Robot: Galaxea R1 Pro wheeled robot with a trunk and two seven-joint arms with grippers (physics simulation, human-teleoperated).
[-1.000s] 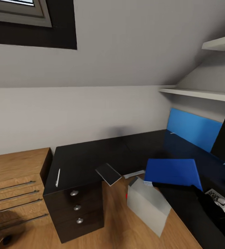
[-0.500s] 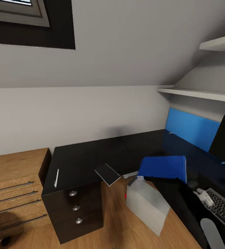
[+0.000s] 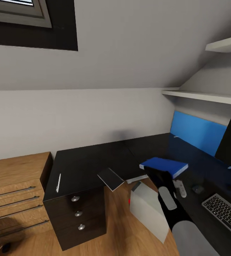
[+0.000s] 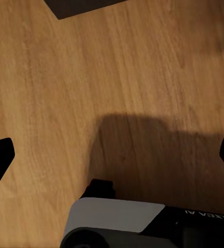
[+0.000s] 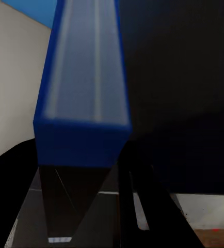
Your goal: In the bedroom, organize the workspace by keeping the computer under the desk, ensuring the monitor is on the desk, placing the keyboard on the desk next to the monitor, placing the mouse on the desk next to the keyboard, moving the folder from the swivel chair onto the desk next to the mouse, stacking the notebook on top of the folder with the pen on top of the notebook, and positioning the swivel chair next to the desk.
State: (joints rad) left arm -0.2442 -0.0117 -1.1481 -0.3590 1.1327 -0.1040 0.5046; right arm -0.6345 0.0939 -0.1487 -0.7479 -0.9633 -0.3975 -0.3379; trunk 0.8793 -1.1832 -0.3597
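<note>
R tool (image 3: 157, 173) clenched on the folder (image 3: 164, 165), held just above the counter (image 3: 94, 160) at 11 o'clock of the mouse (image 3: 198, 188) (prob. for set-down beside it); L tool (image 4: 112, 155) gapes, empty, over floor.

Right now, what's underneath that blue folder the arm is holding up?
The folder hangs over the glossy black desk, with the right gripper under its near edge. Whether it touches the desk is hidden.
</note>
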